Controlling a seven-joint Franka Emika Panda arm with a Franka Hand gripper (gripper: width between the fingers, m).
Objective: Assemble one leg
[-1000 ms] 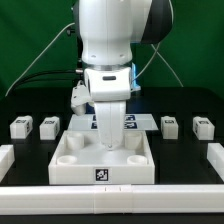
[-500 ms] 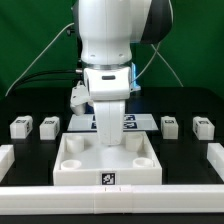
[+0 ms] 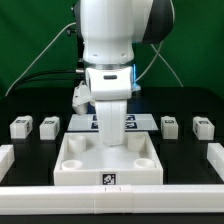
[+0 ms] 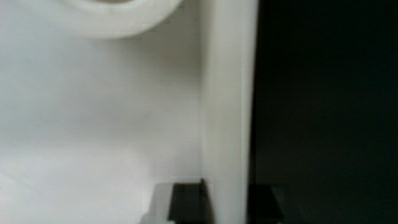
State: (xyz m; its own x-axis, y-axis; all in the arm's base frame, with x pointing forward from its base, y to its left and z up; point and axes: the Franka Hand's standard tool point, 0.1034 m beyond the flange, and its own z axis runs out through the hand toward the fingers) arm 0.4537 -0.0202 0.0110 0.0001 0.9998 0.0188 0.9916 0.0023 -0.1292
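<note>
As the square panel (image 3: 75, 172) edges toward the exterior view's right, the gripper (image 3: 110, 146) sits low over it, claw closed on the panel's wall; each leg (image 3: 48, 125) waits untouched.

Green backdrop (image 3: 25, 30) behind. Black tabletop (image 3: 28, 150). White border rails (image 3: 5, 158) along edges. Even, soft light.

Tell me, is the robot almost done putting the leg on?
Not yet. Done: nothing; all four small white plastic legs lie loose on the black table. In hand: the white robot arm hangs low over the big white recessed square panel, carrying no leg. Left: grab one leg and fit it into a corner socket.
</note>
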